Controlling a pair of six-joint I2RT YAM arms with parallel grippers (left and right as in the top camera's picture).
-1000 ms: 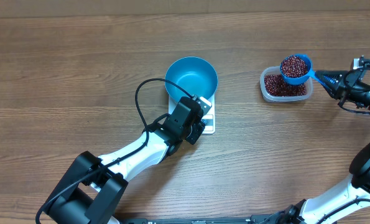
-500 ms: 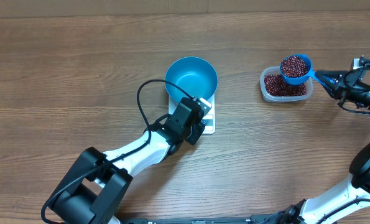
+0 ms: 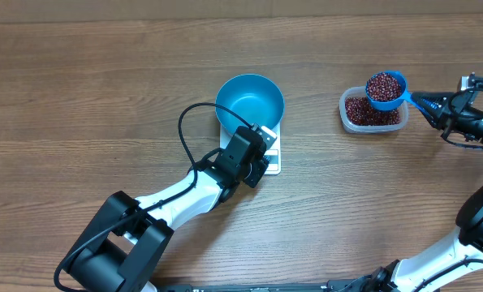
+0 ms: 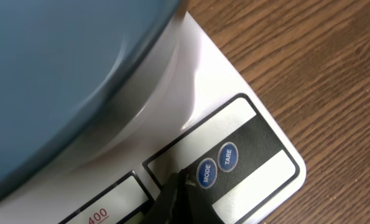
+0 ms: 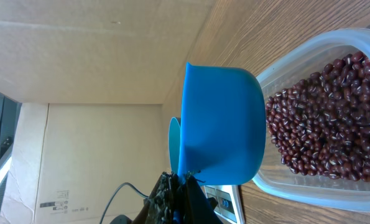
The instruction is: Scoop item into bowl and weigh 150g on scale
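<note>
Wooden table (image 3: 79, 81), scoop (image 3: 385, 88) handle pointing right, pinched by right end effector (image 3: 430, 104), left end effector (image 3: 259, 156) pressed together.

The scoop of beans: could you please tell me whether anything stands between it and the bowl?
Nothing visible does. Only bare table lies between the scoop and the bowl; the left gripper sits at the scale's front buttons, off that path.

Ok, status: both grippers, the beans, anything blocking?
Left gripper shut, tip at MODE button on scale. Right gripper shut on scoop handle, scoop full of beans over tub. Empty bowl on scale. Nothing between scoop and bowl.
</note>
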